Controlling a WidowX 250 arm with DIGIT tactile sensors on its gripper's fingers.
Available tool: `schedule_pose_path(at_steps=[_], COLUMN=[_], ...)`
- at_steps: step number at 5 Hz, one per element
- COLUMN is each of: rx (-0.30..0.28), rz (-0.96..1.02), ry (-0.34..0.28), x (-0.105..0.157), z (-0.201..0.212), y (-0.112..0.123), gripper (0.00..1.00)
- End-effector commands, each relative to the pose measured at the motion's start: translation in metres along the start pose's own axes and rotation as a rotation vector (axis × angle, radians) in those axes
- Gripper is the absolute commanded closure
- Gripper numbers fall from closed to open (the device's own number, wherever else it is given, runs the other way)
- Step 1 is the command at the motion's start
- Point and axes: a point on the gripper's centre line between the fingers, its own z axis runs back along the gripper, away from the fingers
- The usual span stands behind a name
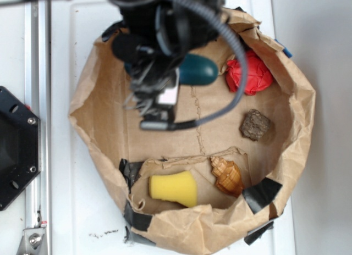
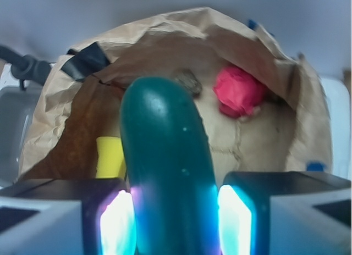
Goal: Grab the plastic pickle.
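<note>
The hand (image 2: 175, 222) was clenched on the plastic pickle (image 2: 165, 172), both fingers (image 2: 118, 219) pressed to its sides; the pickle sat inside the paper bag (image 1: 99, 106), near the bag's red crumpled ball (image 1: 250, 73), well apart from the yellow sponge (image 1: 173, 188).

White tabletop (image 1: 82, 211), metal rail (image 1: 36, 101) along its left edge, black mounting plate (image 1: 14, 148), even light
</note>
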Motion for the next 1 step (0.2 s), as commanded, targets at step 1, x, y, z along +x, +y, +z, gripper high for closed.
schedule_pose_path(at_steps=[1], rx=[0.023], rz=[0.025], ry=[-0.044], x=[-0.0005], z=[0.0117], y=[-0.0049], gripper=[1.0])
